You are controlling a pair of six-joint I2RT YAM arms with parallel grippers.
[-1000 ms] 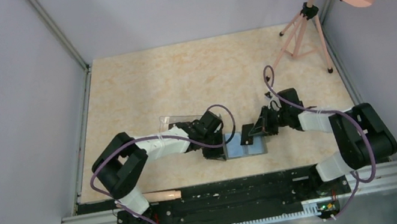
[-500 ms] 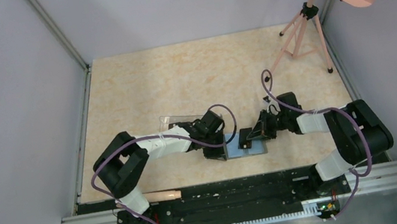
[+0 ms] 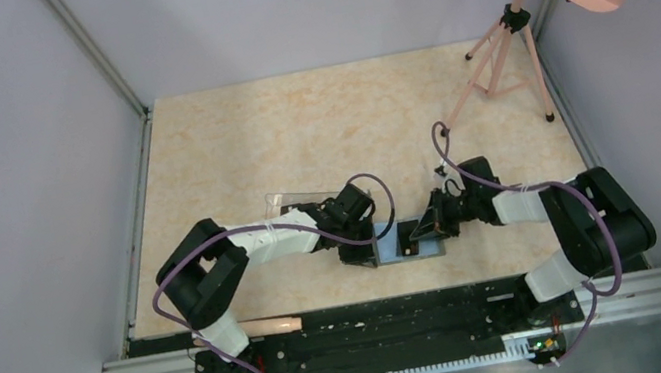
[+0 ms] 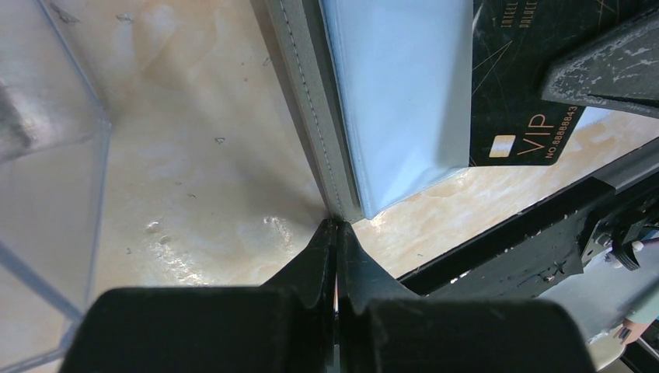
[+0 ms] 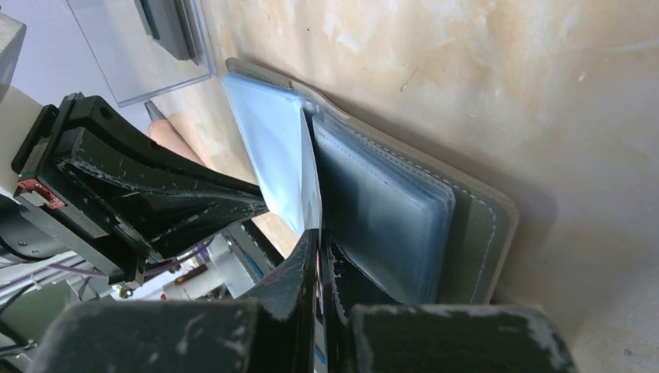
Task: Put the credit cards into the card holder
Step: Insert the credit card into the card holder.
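When viewed close, noted right pincer [image 5: 319, 237] clamped on black VIP card [image 4: 505, 78] over gray wallet [image 4: 396, 93]; left pincer [image 4: 336, 225] closed on wallet's corner.

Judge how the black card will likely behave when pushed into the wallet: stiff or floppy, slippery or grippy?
Probably stiff: the black card looks flat and straight-edged though the right gripper pinches one end. Likely slippery: its printed face looks smooth. Thin, so probably light.
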